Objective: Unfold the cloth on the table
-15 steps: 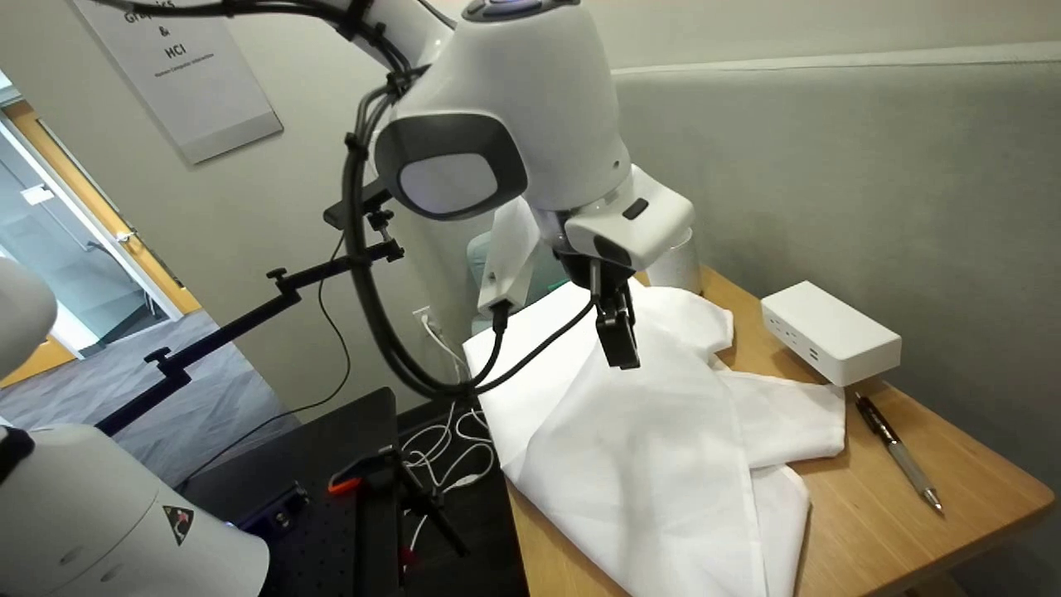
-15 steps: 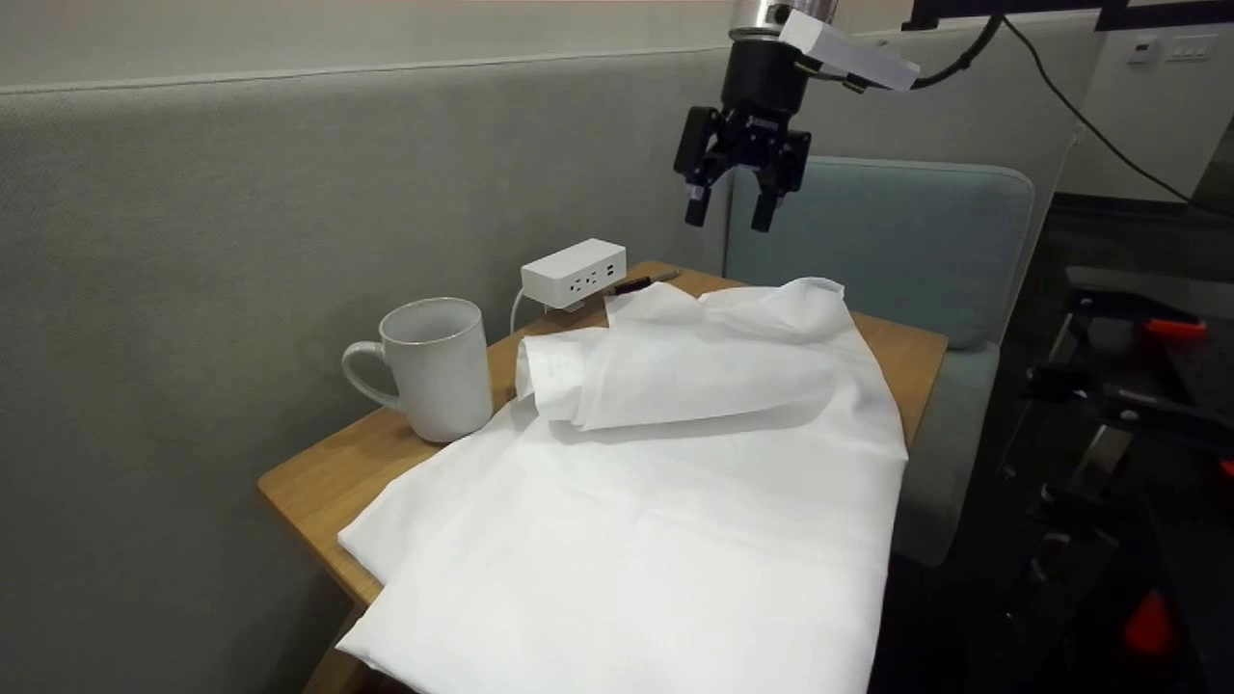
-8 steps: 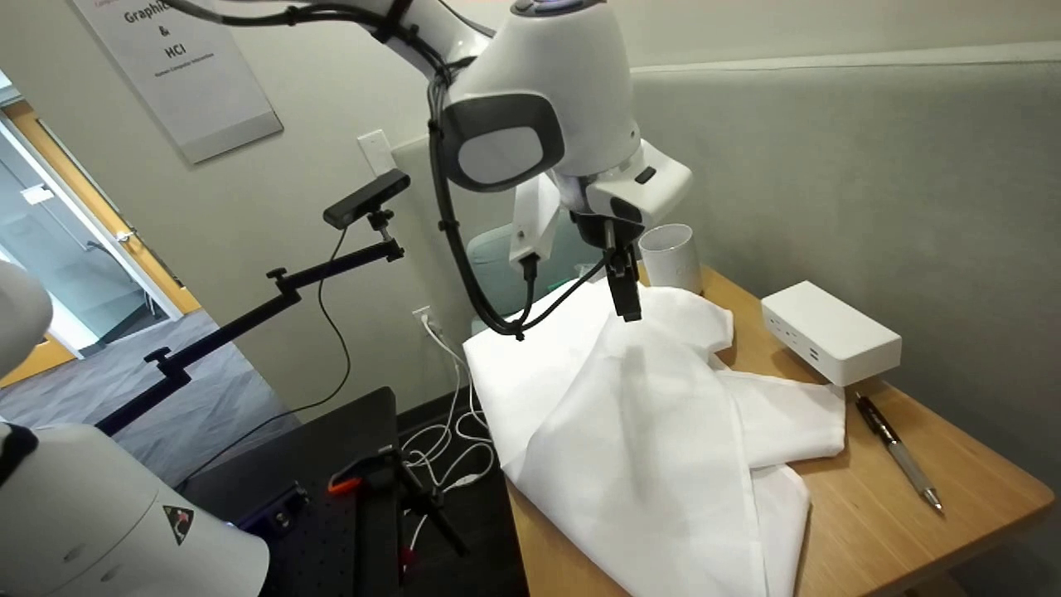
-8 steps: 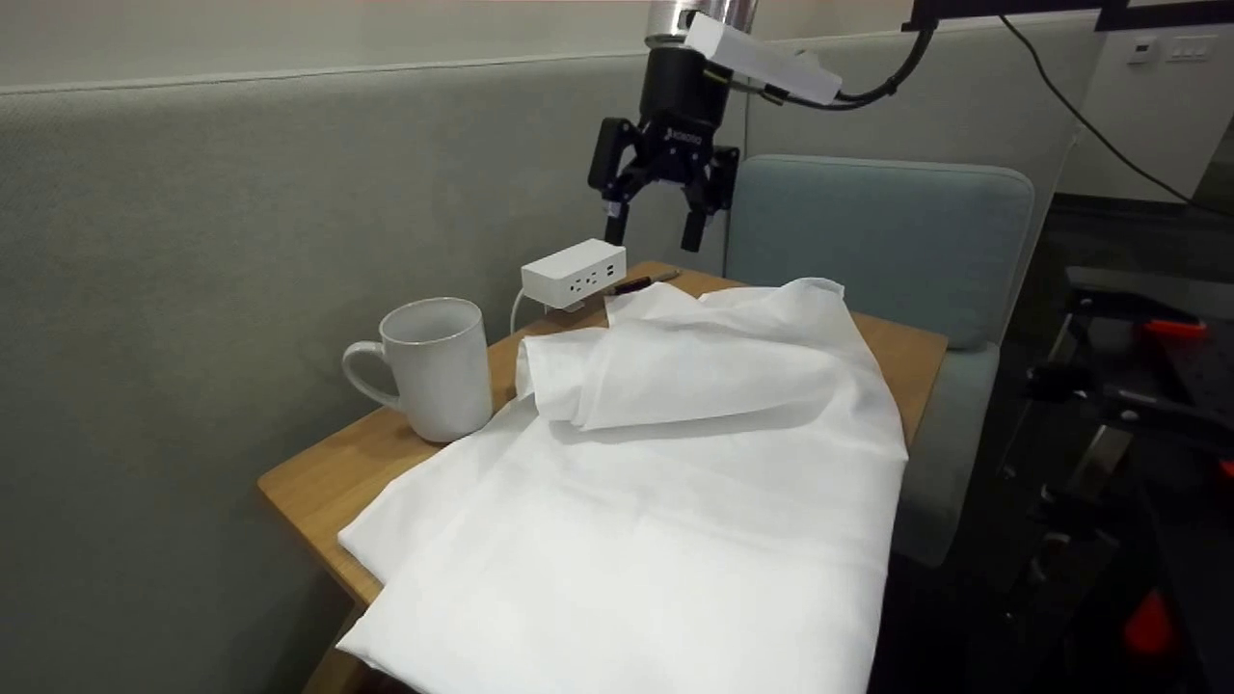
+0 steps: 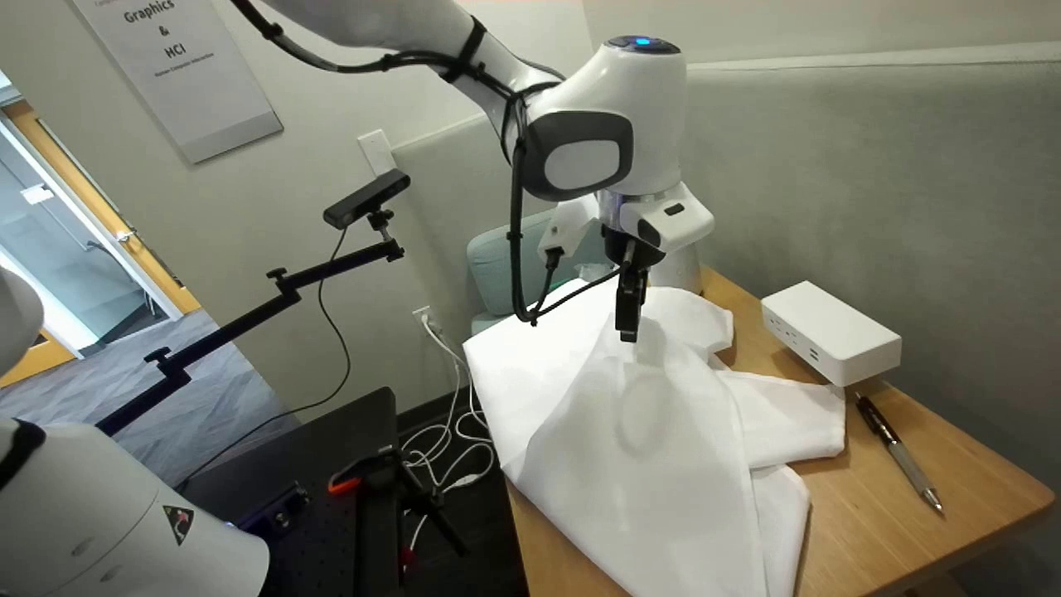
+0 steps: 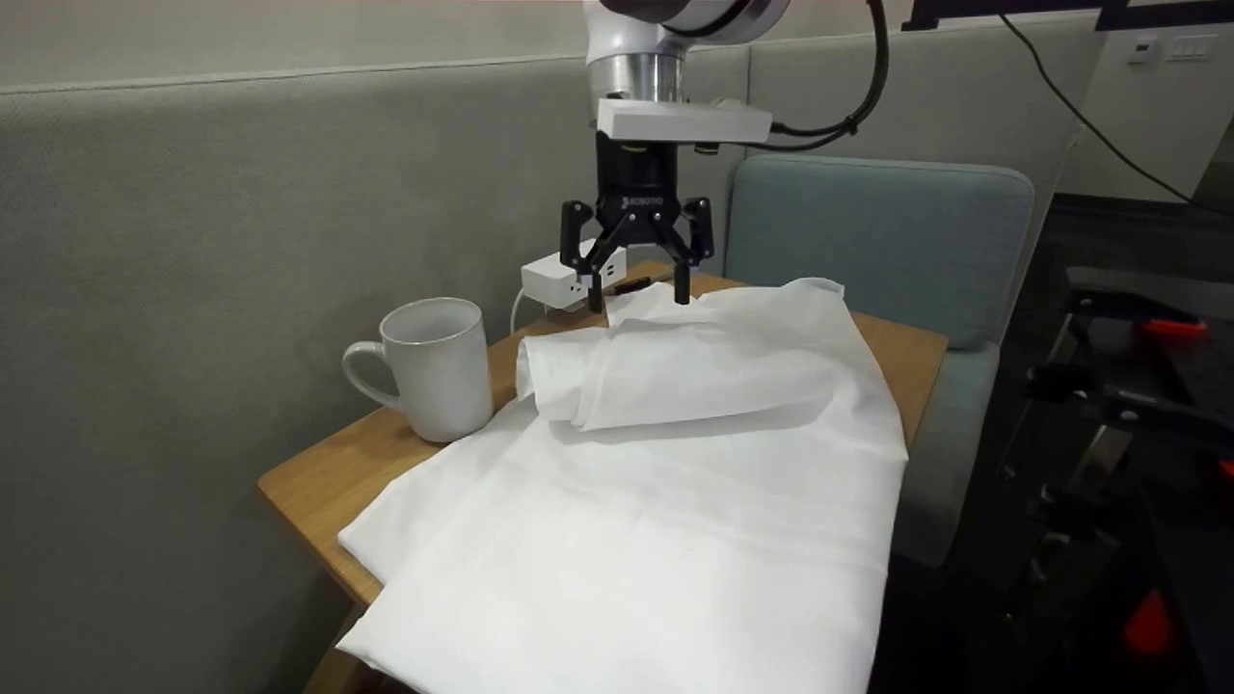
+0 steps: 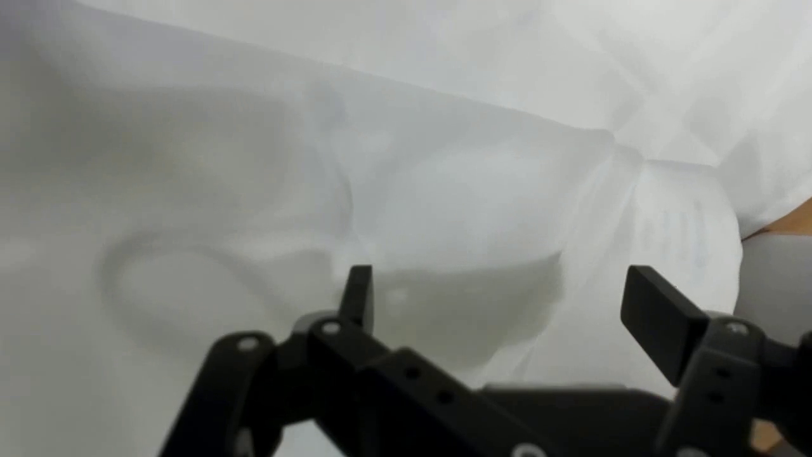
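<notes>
The white cloth (image 5: 655, 481) lies wrinkled and partly folded over the wooden table (image 5: 887, 531). In an exterior view a folded flap crosses the far part of the cloth (image 6: 636, 549), with a flatter sheet nearer the camera, hanging past the table's edge (image 6: 328, 482). My gripper (image 6: 638, 292) is open and empty, pointing down above the folded part. It shows side-on (image 5: 628, 335) in an exterior view, with its shadow on the cloth. In the wrist view the open fingers (image 7: 500, 285) stand apart over the cloth (image 7: 457, 197), with nothing between them.
A white mug (image 6: 439, 376) stands on the table beside the cloth; the arm partly hides it (image 5: 680, 272) in an exterior view. A white power box (image 5: 829, 332) sits at the wall-side edge. A pen (image 5: 899, 454) lies near it. A padded wall borders that side.
In one exterior view the arm swung right; in another, the gripper moved left and down toward the cloth and now looks more upright. The cloth has not moved and the fingers stay open.
</notes>
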Robot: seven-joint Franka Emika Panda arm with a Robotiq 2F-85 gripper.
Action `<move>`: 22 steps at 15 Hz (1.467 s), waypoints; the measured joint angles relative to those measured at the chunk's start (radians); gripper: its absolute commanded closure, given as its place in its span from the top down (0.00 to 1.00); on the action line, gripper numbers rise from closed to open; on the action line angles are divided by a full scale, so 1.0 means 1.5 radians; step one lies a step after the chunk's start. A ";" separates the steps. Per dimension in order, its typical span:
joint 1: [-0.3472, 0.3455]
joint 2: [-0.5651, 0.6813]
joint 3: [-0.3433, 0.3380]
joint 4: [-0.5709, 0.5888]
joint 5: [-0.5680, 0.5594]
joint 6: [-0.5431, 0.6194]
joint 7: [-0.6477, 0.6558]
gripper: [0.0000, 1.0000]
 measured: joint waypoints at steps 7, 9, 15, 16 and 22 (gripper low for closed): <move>0.025 0.084 -0.022 0.108 -0.018 -0.105 0.100 1.00; 0.030 0.102 -0.028 0.132 -0.028 -0.135 0.122 1.00; 0.031 0.142 -0.031 0.193 -0.054 -0.230 0.161 0.49; 0.031 0.146 -0.032 0.199 -0.055 -0.238 0.165 0.41; 0.031 0.156 -0.037 0.223 -0.056 -0.254 0.168 0.00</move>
